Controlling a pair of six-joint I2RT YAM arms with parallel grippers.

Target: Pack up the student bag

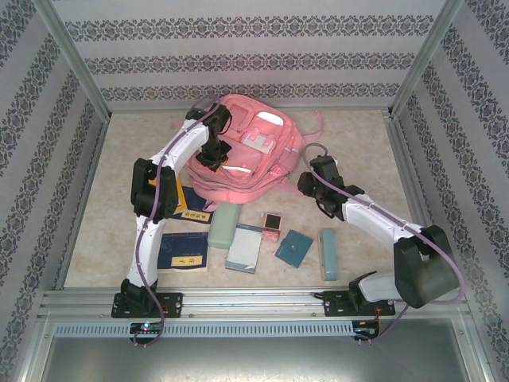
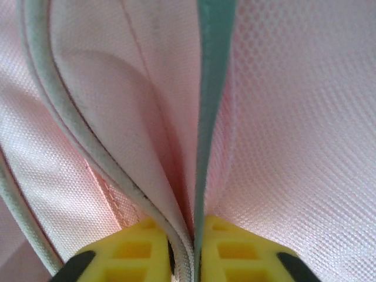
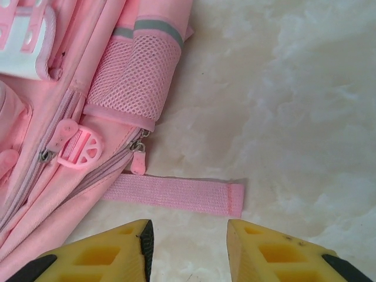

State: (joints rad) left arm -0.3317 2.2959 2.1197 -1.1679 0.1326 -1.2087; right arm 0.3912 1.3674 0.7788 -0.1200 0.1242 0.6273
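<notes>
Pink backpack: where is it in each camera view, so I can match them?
Top external: the student bag lies top centre on the table.
Left wrist: its fabric fold rises from bottom centre, pinched by the left pincer.
Right wrist: its mesh pocket side sits upper left.
Shared landmark: the white buckle patch, mid-bag from above, top-left corner at the right wrist.

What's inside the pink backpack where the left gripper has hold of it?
The left gripper is shut on folds of the pink fabric backpack: grey piping, a teal edge strip and pink mesh show. Pressed-together folds hide any contents.
</notes>
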